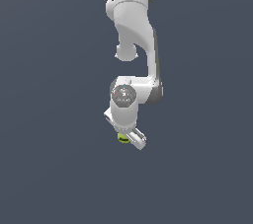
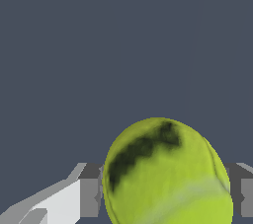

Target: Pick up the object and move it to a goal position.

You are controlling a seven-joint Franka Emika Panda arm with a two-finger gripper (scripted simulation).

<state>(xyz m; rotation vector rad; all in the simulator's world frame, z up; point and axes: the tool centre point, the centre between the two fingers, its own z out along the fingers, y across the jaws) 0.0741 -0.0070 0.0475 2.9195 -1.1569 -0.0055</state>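
The gripper (image 2: 165, 191) fills the nearest part of the wrist view, and its two fingers (image 2: 90, 188) are blocky, flat-faced and matte, grey on the inner pads and white on the outer housing. They stand on either side of the one ball (image 2: 165, 173), close against its flanks, so the jaws are closed onto it to about the ball's own width. The ball is round, yellow-green with a faintly fuzzy, felt-like look, a jagged dark mark across its upper part and a pale curved seam lower down. Beyond it that view shows only a flat, even slate-grey ground with no texture. In the exterior view the same gripper (image 1: 129, 138) is a small white angular piece at the end of the single arm (image 1: 133, 35), tilted, with just a sliver of the ball (image 1: 122, 138) peeping out at its edge toward the exterior view's left; the ball is much narrower than the gripper body. Whether the ball touches the surface beneath cannot be told from either view. Above the gripper sits a smooth, glossy white wrist with one round grey cap (image 1: 122, 94), then rounded white links with a dark grey band along one side, reaching up to the top edge of the picture. The plain grey surface (image 1: 49, 168) lies behind everything.
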